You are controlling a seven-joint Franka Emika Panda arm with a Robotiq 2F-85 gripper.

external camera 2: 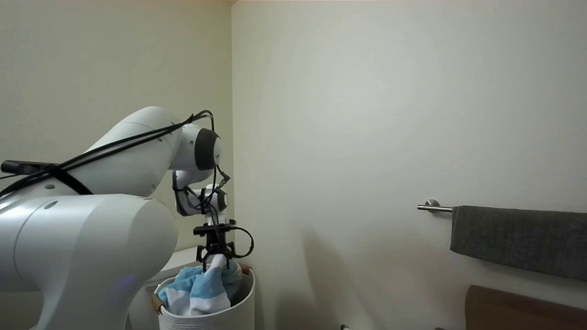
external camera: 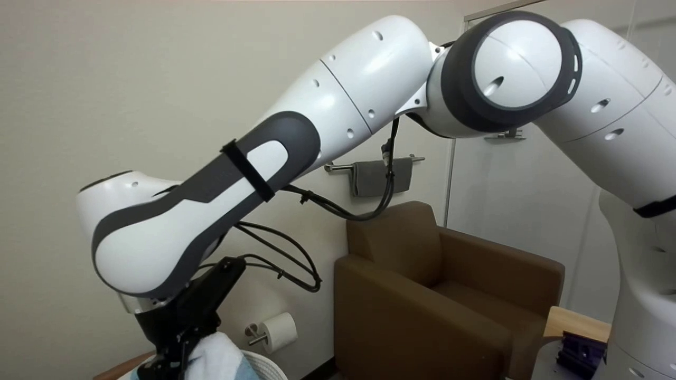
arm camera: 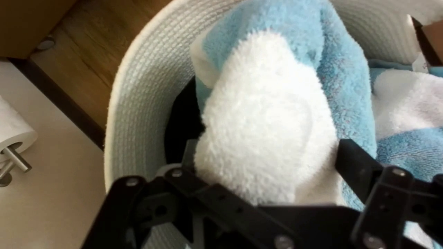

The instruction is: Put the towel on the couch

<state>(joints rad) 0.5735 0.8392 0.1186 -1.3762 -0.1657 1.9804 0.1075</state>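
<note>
A blue and white striped towel (external camera 2: 208, 286) lies bunched in a white woven basket (external camera 2: 206, 323). In the wrist view a white fold of the towel (arm camera: 270, 103) rises between my fingers, inside the basket's rim (arm camera: 119, 100). My gripper (external camera 2: 216, 266) points down over the basket with its fingers spread apart on either side of this fold. In the wrist view the gripper (arm camera: 266, 155) looks open, with the fold filling the gap. In an exterior view the gripper (external camera: 165, 364) is partly cut off. The couch, a brown armchair (external camera: 417, 322), stands apart from the basket; its top (external camera 2: 518, 307) also shows.
A grey towel (external camera: 369, 179) hangs on a wall rail, in both exterior views (external camera 2: 518, 243). A toilet paper roll (external camera: 281, 332) sticks out from the wall between basket and armchair. A dark purple object (external camera: 581, 352) is near the robot's base.
</note>
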